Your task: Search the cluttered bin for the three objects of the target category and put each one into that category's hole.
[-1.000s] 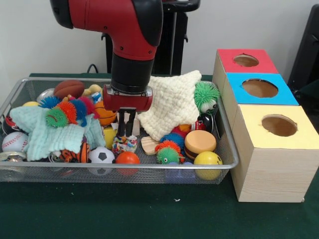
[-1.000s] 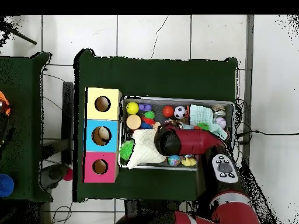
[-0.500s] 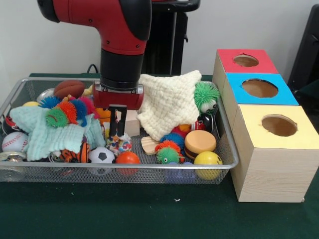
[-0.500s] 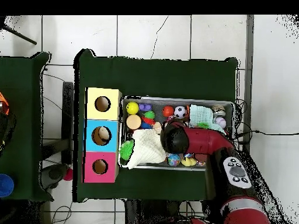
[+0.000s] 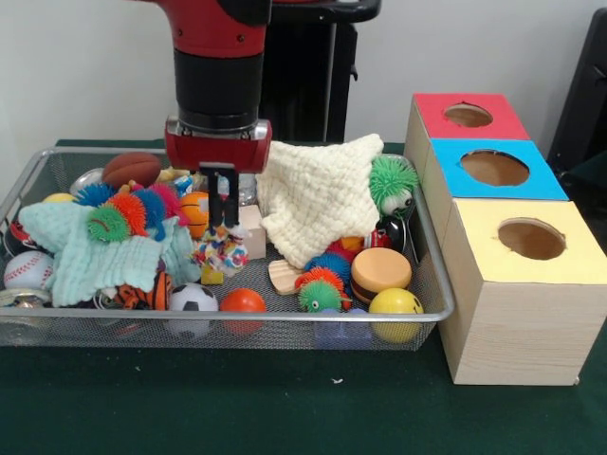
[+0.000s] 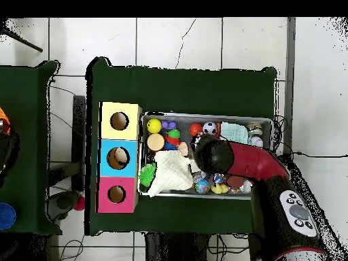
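- The bin (image 5: 432,275) — a wide wire-mesh basket — sits on the green table (image 5: 285,408), just beside the row of three wooden boxes: yellow-topped box (image 5: 526,284), blue-topped box (image 5: 493,169) and red-topped box (image 5: 465,116), each with a round hole in its top.
- Inside the bin lie a cream knitted cloth (image 5: 318,194), a mint cloth (image 5: 76,251) with spiky rubber balls on it, a soccer ball (image 5: 193,297), an orange ball (image 5: 244,300), a yellow ball (image 5: 395,302) and a brown football (image 5: 132,168).
- The gripper (image 5: 224,223) hangs over the bin's middle, its fingers close together and pinching a small multicoloured speckled object (image 5: 220,252), which hangs above the mesh floor.
- In the overhead view the red arm (image 6: 258,170) covers the bin's middle.
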You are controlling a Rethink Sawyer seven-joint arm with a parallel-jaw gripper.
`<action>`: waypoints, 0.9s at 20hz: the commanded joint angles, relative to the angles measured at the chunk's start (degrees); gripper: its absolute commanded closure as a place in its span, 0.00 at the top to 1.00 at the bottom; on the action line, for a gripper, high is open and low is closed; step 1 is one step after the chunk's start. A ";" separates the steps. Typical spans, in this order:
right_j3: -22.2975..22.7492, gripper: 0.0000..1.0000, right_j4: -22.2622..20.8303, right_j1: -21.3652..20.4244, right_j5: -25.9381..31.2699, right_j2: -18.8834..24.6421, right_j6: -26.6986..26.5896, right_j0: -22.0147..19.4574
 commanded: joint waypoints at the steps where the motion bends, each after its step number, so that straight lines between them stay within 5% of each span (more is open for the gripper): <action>1: 2.96 0.00 4.86 -4.25 12.23 7.92 0.35 -1.46; 8: 1.56 0.00 6.94 -5.99 19.61 9.44 -1.22 -1.64; 18: 1.46 0.00 11.33 -5.64 19.90 13.29 -0.63 -3.67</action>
